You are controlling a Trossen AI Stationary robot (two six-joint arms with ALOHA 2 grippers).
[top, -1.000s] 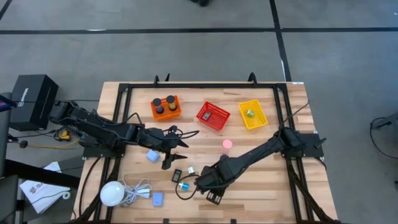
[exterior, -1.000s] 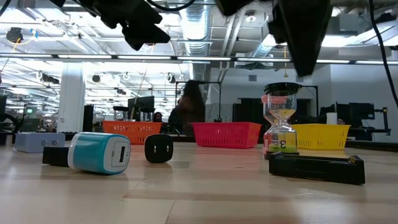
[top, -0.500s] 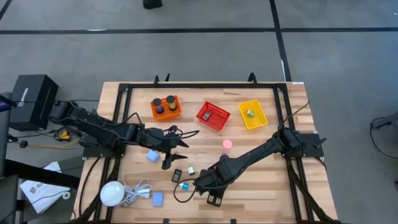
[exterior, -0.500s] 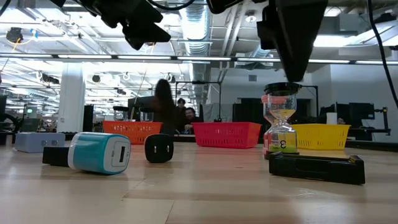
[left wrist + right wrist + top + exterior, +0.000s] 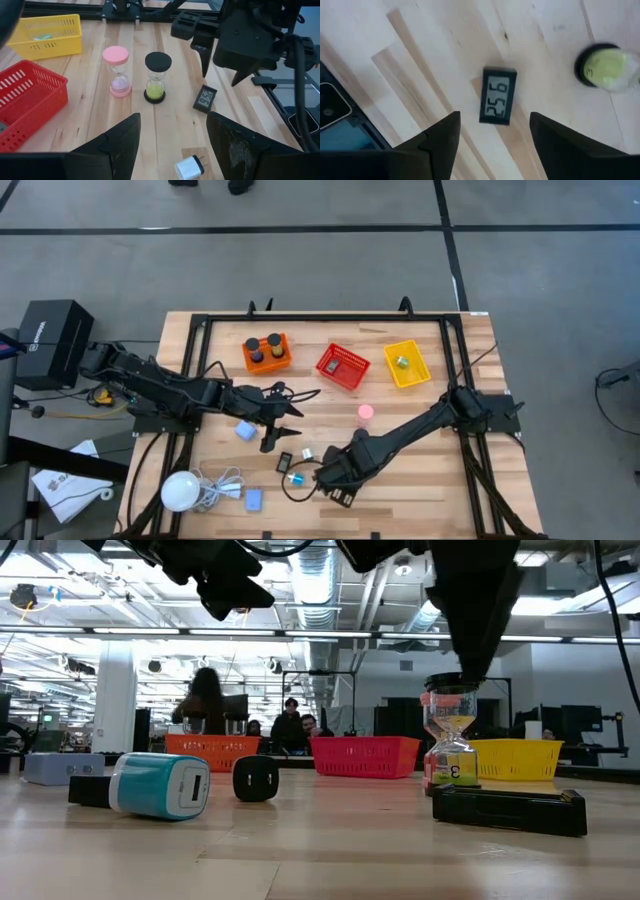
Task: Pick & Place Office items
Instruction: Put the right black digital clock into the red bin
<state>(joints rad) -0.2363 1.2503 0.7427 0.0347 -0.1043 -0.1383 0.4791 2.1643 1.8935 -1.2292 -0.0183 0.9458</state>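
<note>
My right gripper point(image 5: 490, 137), jaws spread and empty, hovers above the small black thermometer point(image 5: 498, 102) on the table point(image 5: 435, 40).

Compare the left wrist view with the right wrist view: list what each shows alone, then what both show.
Only the left wrist view: the pink hourglass, yellow basket, red basket, a white charger, and the right end effector hanging over the table with its fingers apart. Only the right wrist view: nothing clear. Both: a dark flat device at the picture's edge, the small thermometer display, reading 25.6 in the right wrist view, and the green hourglass, seen there from above.
</note>
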